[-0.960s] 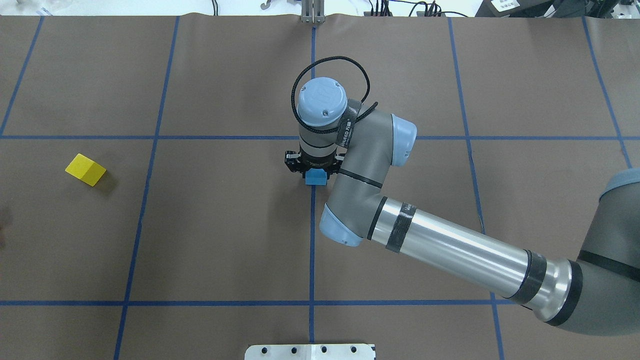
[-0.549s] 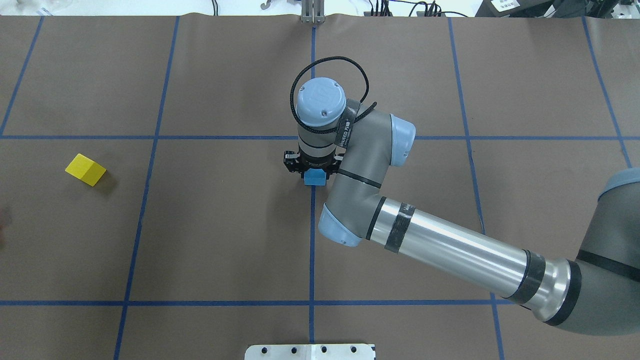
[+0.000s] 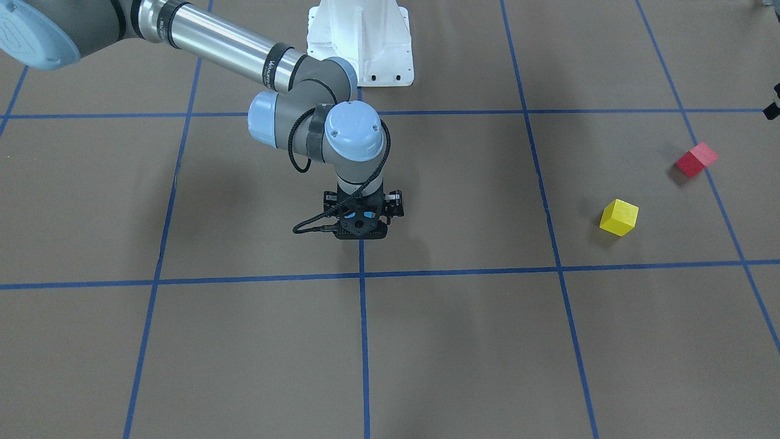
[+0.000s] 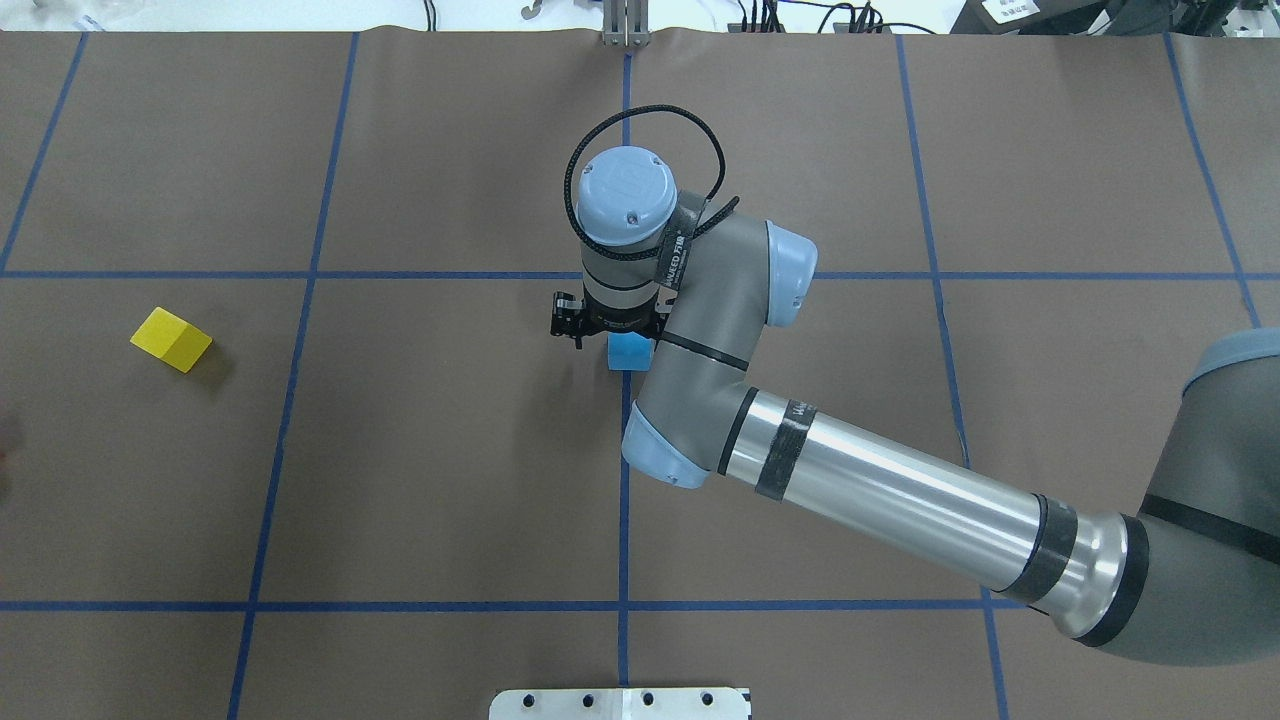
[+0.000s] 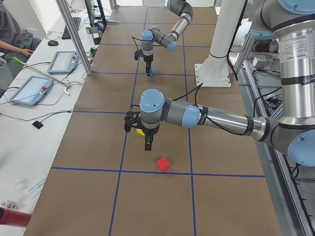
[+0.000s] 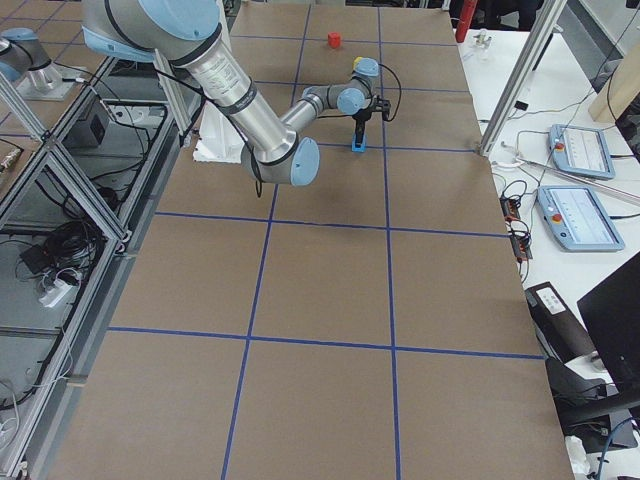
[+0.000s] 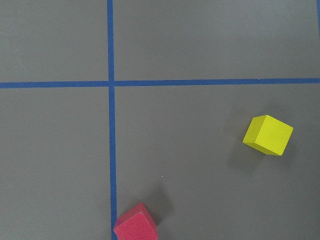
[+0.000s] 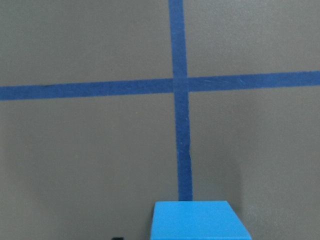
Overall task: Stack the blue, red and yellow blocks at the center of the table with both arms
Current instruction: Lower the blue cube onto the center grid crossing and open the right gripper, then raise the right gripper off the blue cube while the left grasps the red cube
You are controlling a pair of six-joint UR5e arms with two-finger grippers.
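1. the blue block (image 4: 630, 352) sits flat on the table (image 4: 450, 450) near its middle, on a tape line (image 4: 624, 500). in the right wrist view it lies just short of a tape crossing.
2. the right gripper (image 3: 361, 217) points straight down right over the blue block, and from the front a little blue shows through its black frame. the jaws look released: in the right wrist view a dark tip at the bottom edge stands apart from the block's left side.
3. the yellow block (image 3: 618, 217) lies well apart from the blue one, toward the robot's left, turned askew to the grid. the red block (image 3: 696, 160) lies near it, farther out, with a corner at a tape line.
4. the left gripper (image 5: 146, 142) hangs pointing down above the table, near the yellow and red blocks and partly hiding the yellow one in the left side view. i cannot tell whether it is released or clenched.
5. a white pedestal base (image 3: 359, 36) stands at the robot's edge of the table. a person (image 5: 10, 29) sits at the bench alongside.
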